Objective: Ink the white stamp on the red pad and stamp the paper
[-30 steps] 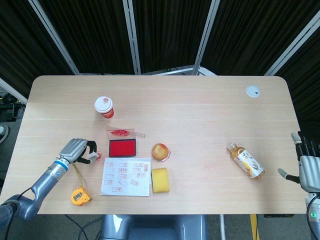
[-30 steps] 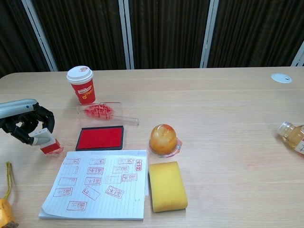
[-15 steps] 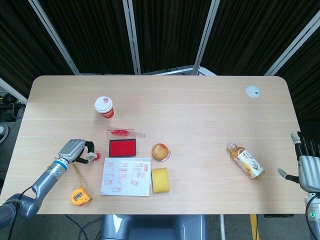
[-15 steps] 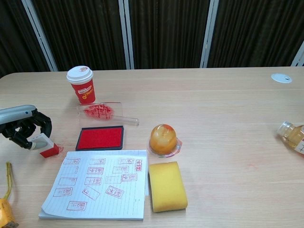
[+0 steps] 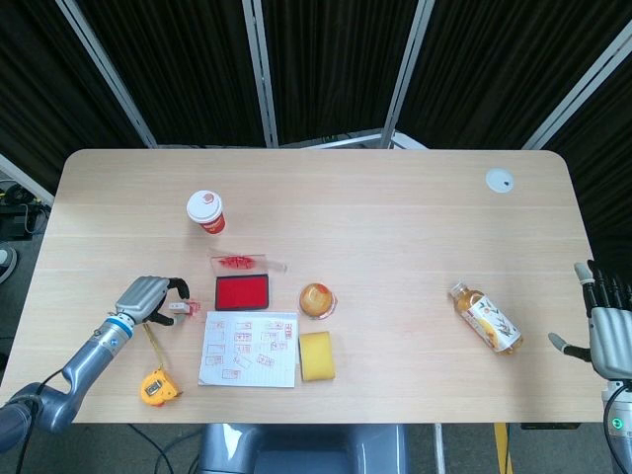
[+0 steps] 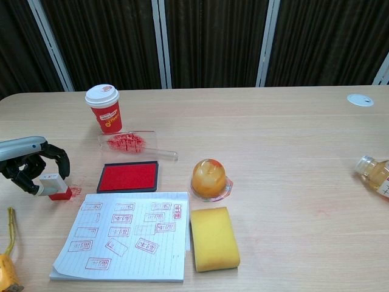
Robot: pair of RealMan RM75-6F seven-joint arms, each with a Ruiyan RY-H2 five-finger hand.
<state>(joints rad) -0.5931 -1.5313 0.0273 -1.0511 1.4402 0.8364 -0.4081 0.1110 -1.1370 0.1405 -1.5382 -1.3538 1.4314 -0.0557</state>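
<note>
The white stamp (image 6: pixel 53 186) with its red base stands upright on the table, left of the red ink pad (image 6: pixel 128 176). My left hand (image 6: pixel 27 164) arches over it with the fingers apart; the lower fingers sit by its white end without gripping it. In the head view the stamp (image 5: pixel 182 309) lies just right of the left hand (image 5: pixel 146 296) and left of the pad (image 5: pixel 242 292). The lined paper (image 6: pixel 121 234), covered with several red stamp marks, lies in front of the pad. My right hand (image 5: pixel 607 331) hangs off the table's right edge, fingers spread, holding nothing.
The pad's clear lid (image 6: pixel 127 143) and a red paper cup (image 6: pixel 104 108) stand behind the pad. An orange dome (image 6: pixel 209 178) and a yellow sponge (image 6: pixel 214 237) lie right of the paper. A tea bottle (image 5: pixel 486 319) lies at right, a yellow tape measure (image 5: pixel 158 387) near the left front.
The left hand has lowered the stamp from a tilted hold onto the table, where it now stands upright, and its fingers have spread. The right hand has not moved.
</note>
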